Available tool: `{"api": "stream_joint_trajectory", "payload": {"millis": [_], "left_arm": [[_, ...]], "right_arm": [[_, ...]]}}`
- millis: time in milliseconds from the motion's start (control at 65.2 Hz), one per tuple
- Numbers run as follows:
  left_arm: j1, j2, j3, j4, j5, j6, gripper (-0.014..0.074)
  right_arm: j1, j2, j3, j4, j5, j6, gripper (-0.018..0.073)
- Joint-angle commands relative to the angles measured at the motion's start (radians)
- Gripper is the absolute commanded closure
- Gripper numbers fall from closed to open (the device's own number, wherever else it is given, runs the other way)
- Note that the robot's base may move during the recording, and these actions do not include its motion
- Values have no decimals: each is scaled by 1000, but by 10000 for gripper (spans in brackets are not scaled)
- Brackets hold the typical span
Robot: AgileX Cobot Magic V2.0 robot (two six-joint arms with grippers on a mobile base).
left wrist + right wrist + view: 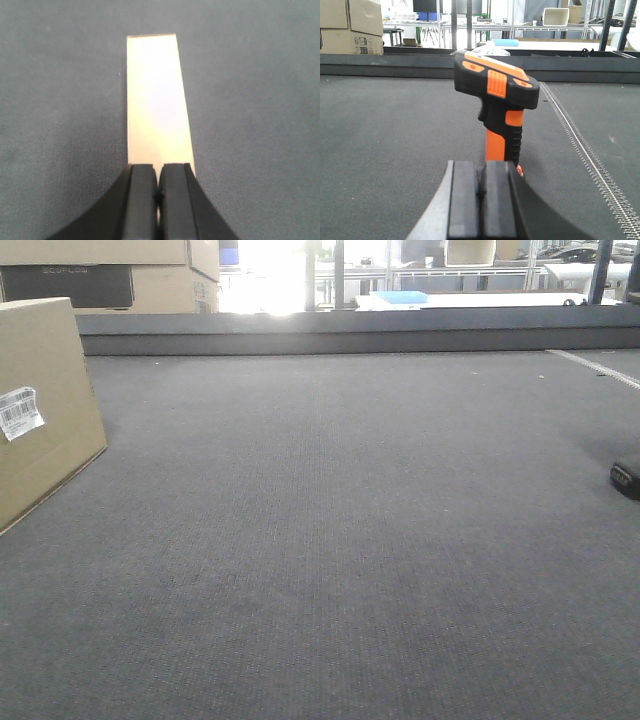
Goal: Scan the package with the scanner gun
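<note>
Scanner gun (496, 100) stands upright just beyond closed right fingers (465, 200).

Scanner gun (496, 87) upright on dark grey surface (385, 150); black head, orange stripe, orange handle. Right hand (481, 175), fingers pressed together, hides its foot.

Package (45, 405) at the table's (330, 540) left edge — scanner gun (497, 100) standing at right; bigger boxes (110, 275) far left, behind the table.
</note>
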Motion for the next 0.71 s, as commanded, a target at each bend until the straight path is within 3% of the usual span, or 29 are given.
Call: {"api": "stream_joint_trajectory", "payload": {"millis": [0, 138, 292, 691], "left_arm": [[-7, 41, -44, -3, 14, 4, 376], [-7, 74, -59, -43, 8, 4, -24], [-7, 102, -59, -43, 8, 1, 71], [-7, 188, -59, -75, 2, 1, 13]], "right_arm": [[-4, -3, 0, 0, -21, -3, 721], [-4, -3, 0, 0, -21, -3, 721], [-4, -3, 0, 0, -21, -3, 721], [-4, -3, 0, 0, -21, -3, 721]]}}
